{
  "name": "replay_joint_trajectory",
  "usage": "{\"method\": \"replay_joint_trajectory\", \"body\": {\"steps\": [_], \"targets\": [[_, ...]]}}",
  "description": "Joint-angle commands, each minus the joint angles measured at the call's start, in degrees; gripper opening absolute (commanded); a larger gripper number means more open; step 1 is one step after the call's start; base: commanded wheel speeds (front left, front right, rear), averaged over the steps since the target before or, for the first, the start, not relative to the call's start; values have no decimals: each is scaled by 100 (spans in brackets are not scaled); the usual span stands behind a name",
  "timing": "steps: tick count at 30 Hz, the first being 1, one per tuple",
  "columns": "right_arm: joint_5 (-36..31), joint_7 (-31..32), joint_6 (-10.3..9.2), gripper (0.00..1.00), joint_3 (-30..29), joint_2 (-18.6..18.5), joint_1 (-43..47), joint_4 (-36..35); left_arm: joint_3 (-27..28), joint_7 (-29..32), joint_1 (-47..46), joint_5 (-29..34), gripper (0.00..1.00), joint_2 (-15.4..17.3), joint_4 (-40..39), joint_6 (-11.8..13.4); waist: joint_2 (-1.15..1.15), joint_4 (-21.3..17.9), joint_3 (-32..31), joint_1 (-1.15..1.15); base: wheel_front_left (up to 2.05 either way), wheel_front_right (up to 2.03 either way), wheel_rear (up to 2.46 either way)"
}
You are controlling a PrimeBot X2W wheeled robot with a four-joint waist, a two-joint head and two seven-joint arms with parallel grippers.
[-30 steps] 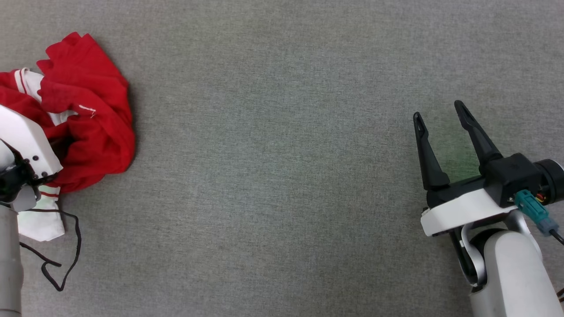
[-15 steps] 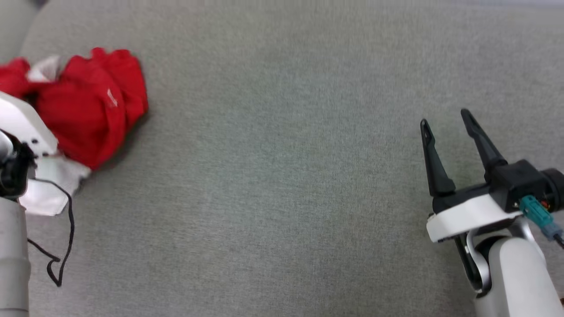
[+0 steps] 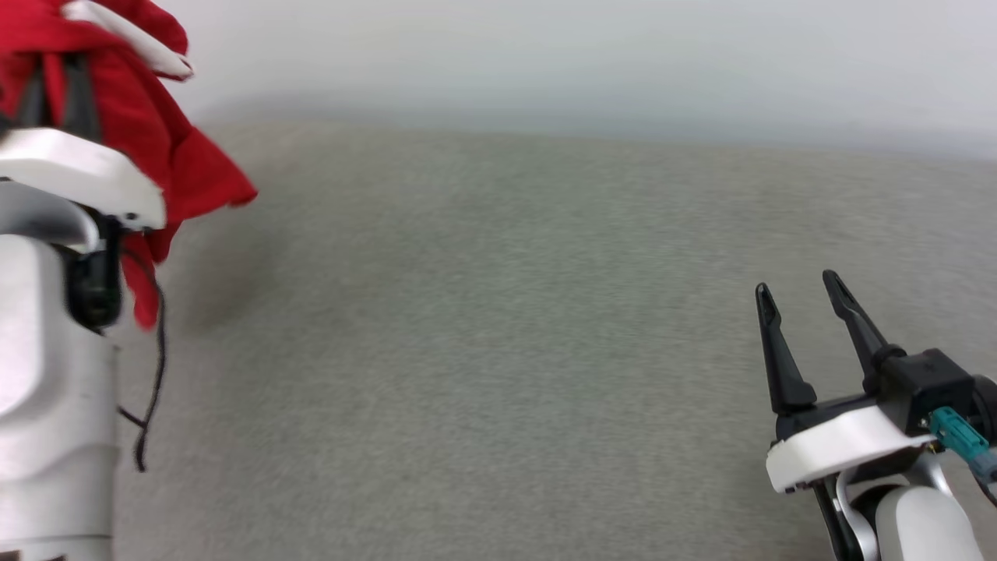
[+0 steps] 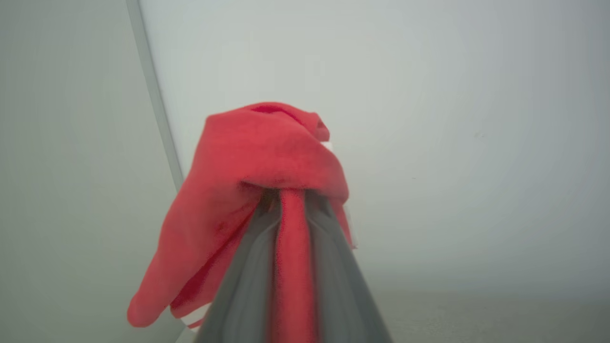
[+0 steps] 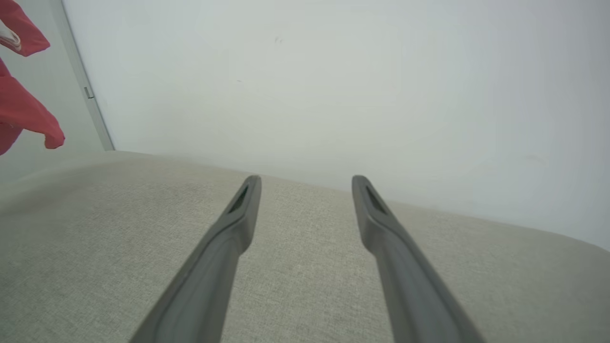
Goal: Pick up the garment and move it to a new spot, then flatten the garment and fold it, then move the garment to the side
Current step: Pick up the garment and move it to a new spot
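Lifted clear, one garment (image 4: 257,147) hangs clamped in the left pincer (image 4: 291,194).

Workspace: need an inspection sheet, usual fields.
Surface: grey fabric surface, flat.
Job's things: red garment, bunched, hanging off the surface.
Clutter: nothing seen.
Grippers: left gripper shut on the garment; right gripper open, holding nothing.
Cables: black cable dangling below the garment; teal connector behind the right gripper.
Surroundings: pale wall behind the surface.
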Motion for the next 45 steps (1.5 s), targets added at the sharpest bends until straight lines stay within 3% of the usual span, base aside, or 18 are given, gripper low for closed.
{"method": "replay_joint_trajectory", "body": {"steps": [1,13,19,26,27,28,29,37,45], "targets": [[23,61,-4,100,13,1,134,-48,-119,-105,107,50,0,-160,-95,9,0,-433,-307,2,0,0,0],[133,274,-4,100,-49,4,394,-293,-1186,-99,583,-141,0,-1369,-421,-272,0,-1696,-268,2,0,0,0],[234,236,-3,100,-182,6,505,-381,-2052,-40,1163,-285,0,-1700,-375,-383,0,-1852,-40,2,0,0,0],[309,149,-4,100,-177,4,421,-304,-2800,70,2132,-436,0,-1795,-291,-406,0,-1741,130,2,0,0,0],[317,119,-3,100,-154,4,392,-286,-3024,158,2388,-420,54,-1776,-228,-410,0,-1660,145,2,0,0,0],[317,119,-3,100,-154,4,392,-286,-3024,158,2388,-420,54,-1776,-228,-410,0,-1660,145,2,0,0,0],[312,116,-4,100,-165,3,374,-284,-3086,120,2434,-404,100,-1759,-253,-410,0,-1612,148,2,0,0,0],[197,165,-4,100,-269,3,437,-253,-3372,-529,2557,-243,100,-1756,-571,-397,0,-1170,-145,2,0,0,0],[178,308,-4,100,-369,4,691,-369,-2928,-1076,2565,-237,100,-1687,-1143,31,0,-793,-485,2,0,0,0]]}}
